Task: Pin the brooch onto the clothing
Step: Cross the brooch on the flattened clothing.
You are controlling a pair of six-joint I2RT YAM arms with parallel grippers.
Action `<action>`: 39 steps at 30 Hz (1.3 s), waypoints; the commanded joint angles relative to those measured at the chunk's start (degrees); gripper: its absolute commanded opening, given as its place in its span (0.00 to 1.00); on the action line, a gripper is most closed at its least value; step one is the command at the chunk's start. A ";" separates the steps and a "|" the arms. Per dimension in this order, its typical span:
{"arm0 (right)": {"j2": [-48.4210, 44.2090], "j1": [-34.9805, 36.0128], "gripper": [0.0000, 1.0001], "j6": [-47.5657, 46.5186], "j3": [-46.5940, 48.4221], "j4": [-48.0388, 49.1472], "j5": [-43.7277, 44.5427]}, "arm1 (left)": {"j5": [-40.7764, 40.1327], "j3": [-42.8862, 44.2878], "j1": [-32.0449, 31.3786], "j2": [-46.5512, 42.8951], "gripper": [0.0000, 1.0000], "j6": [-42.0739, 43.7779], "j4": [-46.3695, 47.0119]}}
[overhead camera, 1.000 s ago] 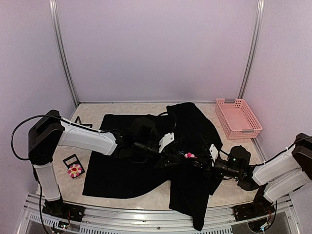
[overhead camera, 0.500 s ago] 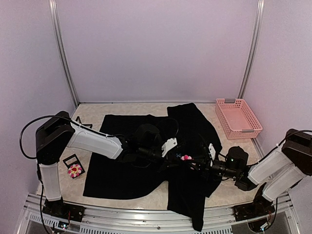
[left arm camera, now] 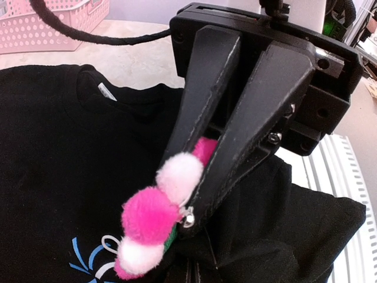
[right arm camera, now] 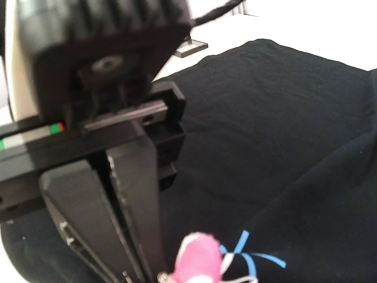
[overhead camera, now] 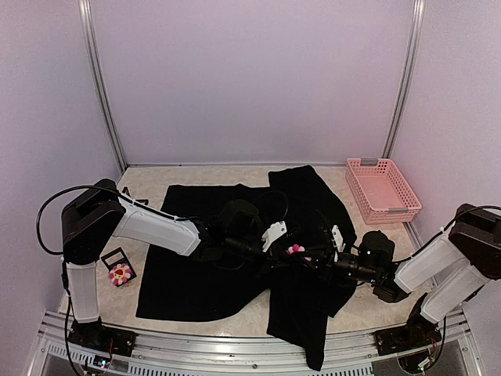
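Pinching the brooch (left arm camera: 156, 218) in my right gripper (left arm camera: 187, 217), I have both fingers (left arm camera: 194, 100) clamped narrow on it. Part of the flower is caught between them and the rest bulges out past my fingertips. My left gripper (right arm camera: 140, 272) points at it from the opposite side, tips just beside the flower. Its fingers (right arm camera: 135, 200) are drawn close together, but their ends run off the right wrist view, so I cannot tell whether they hold anything.

The brooch is a little plush flower of round petals, hot pink and pale pink-white in turn. A sliver of green shows at its back edge and a small metal piece glints at my fingertip. Its centre is turned away from the cameras.

Under both grippers lies the T-shirt (overhead camera: 196, 266), black and rumpled, one part folded over in front of my right gripper. Its light-blue starburst mark (left arm camera: 88, 259) sits on the cloth just beside the flower, and a small white tag (left arm camera: 107, 92) shows at the collar beyond my fingers.

By count, there are two flower brooches. One is in my right gripper; the second brooch (overhead camera: 120, 273) lies on a dark card close by my left arm's base, on its inner side. There is one T-shirt. One pink basket (overhead camera: 383, 190) stands well beyond my right arm.
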 commanded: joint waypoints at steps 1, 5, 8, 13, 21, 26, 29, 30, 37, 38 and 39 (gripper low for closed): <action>-0.28 0.18 0.00 3.17 2.96 8.19 -3.37 | -1.30 1.15 -0.55 1.89 0.00 -0.43 0.32; -1.01 0.23 0.00 4.08 3.39 8.32 -3.43 | -1.58 1.81 -0.62 2.17 0.00 -0.31 -0.32; -1.58 0.25 0.00 4.72 3.54 8.17 -3.97 | -2.71 2.33 -0.64 2.39 0.00 -0.60 -0.40; -2.66 0.34 0.00 5.44 3.63 8.43 -4.12 | -5.54 3.99 -0.63 4.49 0.00 -1.18 -1.82; -2.78 0.38 0.00 6.82 3.29 8.70 -4.39 | -6.66 3.94 -0.64 5.07 0.00 -1.59 -1.95; -4.45 0.11 0.00 6.34 2.42 6.16 -4.00 | -4.69 0.78 -0.19 1.98 0.10 -1.55 0.77; -6.24 -0.41 0.00 5.02 2.85 0.28 -3.99 | -3.17 -3.71 0.42 -1.94 0.23 -0.24 5.14; -6.58 -0.48 0.00 4.42 2.79 -1.17 -3.91 | -3.05 -4.81 0.55 -3.77 0.26 0.38 5.65; -4.39 -1.67 0.00 4.58 2.42 -4.80 -4.13 | -3.29 -6.64 1.02 -6.46 0.29 3.30 3.63; -3.72 -1.91 0.00 5.18 2.47 -4.88 -4.29 | -3.25 -6.63 1.02 -6.23 0.29 3.29 3.43; -3.13 -2.15 0.00 5.79 2.61 -4.77 -4.46 | -3.23 -6.77 0.95 -6.12 0.30 3.34 3.47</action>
